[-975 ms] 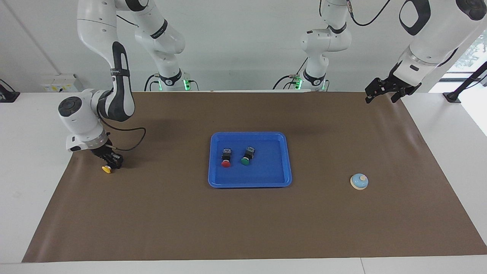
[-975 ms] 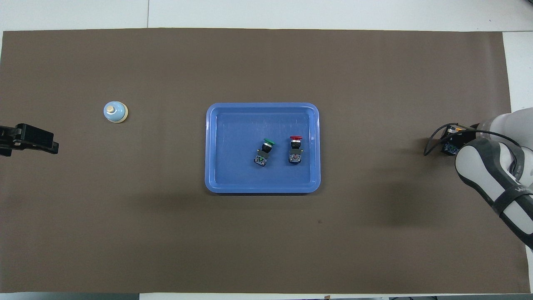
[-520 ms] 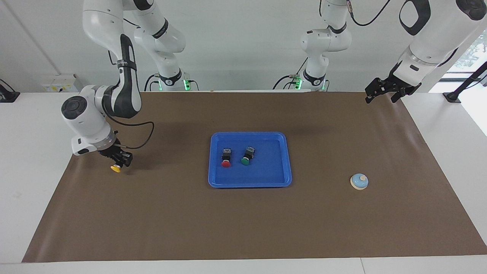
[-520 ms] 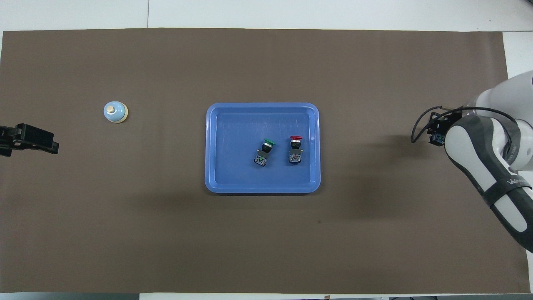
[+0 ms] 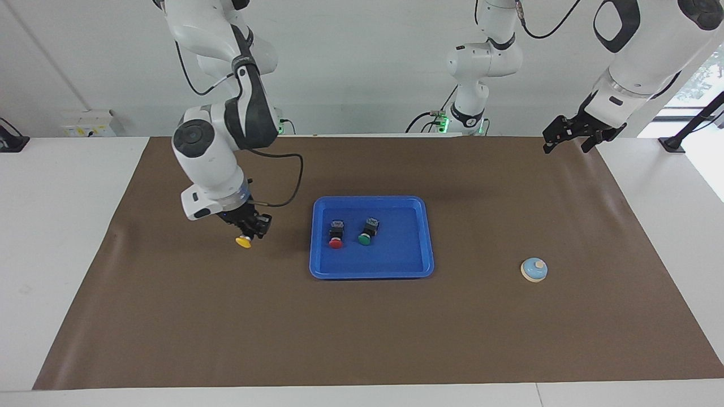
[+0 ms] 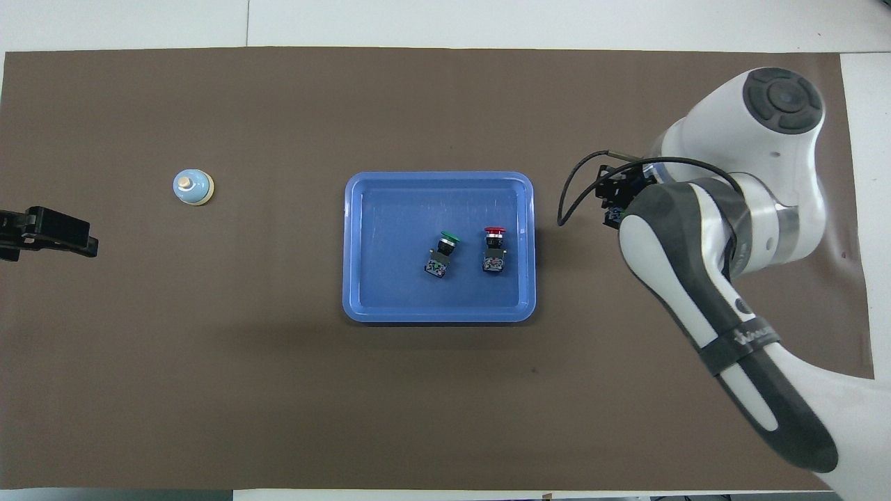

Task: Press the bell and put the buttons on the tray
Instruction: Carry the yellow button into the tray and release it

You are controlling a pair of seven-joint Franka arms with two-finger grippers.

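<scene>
Two black-bodied push-buttons, red-capped [image 5: 336, 233] and green-capped [image 5: 367, 230], already lie in the flat bright blue plastic tray [image 5: 371, 272]; the right gripper [image 5: 250, 231], clenched on the yellow-capped button [image 5: 244, 242], carries it aloft above the brown mat just beside the tray, toward the right arm's end, presumably to join them. Toward the left arm's end the small light-blue dome bell [image 5: 534, 269] sits alone on the mat; the left gripper [image 5: 571, 134] waits released, raised over the mat's corner near the robots.

The tray [image 5: 317, 237] looks like smooth blue plastic with a slight gloss, and fine pale scratches show on its floor in the overhead view. The table cover [image 5: 362, 328] is a matt brown sheet, like paper, with soft wrinkles near its ends. The arms' shells [image 5: 209, 158] are glossy white plastic with dark matt parts, and the bell [image 5: 534, 269] has a smooth light blue top.
</scene>
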